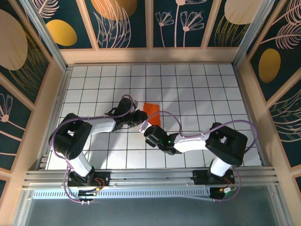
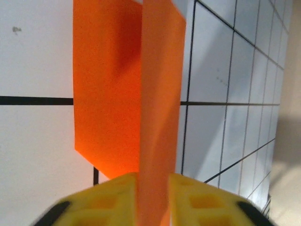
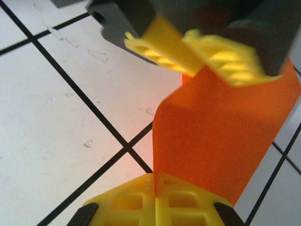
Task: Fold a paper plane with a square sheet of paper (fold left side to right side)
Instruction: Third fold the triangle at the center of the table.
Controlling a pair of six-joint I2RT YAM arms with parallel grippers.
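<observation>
The square sheet of paper [image 1: 152, 111] is bright orange and partly folded, lying on the white grid table [image 1: 211, 94] with one flap raised. In the left wrist view that flap of the paper [image 2: 160, 70] stands upright between the yellow fingers of my left gripper [image 2: 154, 181], which are slightly parted. My right gripper [image 3: 155, 181] is shut on the paper's [image 3: 221, 136] near edge, and its pads meet on the thin sheet. From above, the left gripper [image 1: 141, 117] and the right gripper [image 1: 148, 128] sit close together at the paper's near-left corner. The left gripper's fingers [image 3: 160, 44] show at the top of the right wrist view.
Wooden walls with floral panels [image 1: 150, 23] enclose the table on three sides. An aluminium rail [image 1: 150, 176] carrying both arm bases runs along the near edge. Purple cables [image 1: 188, 129] loop over both arms.
</observation>
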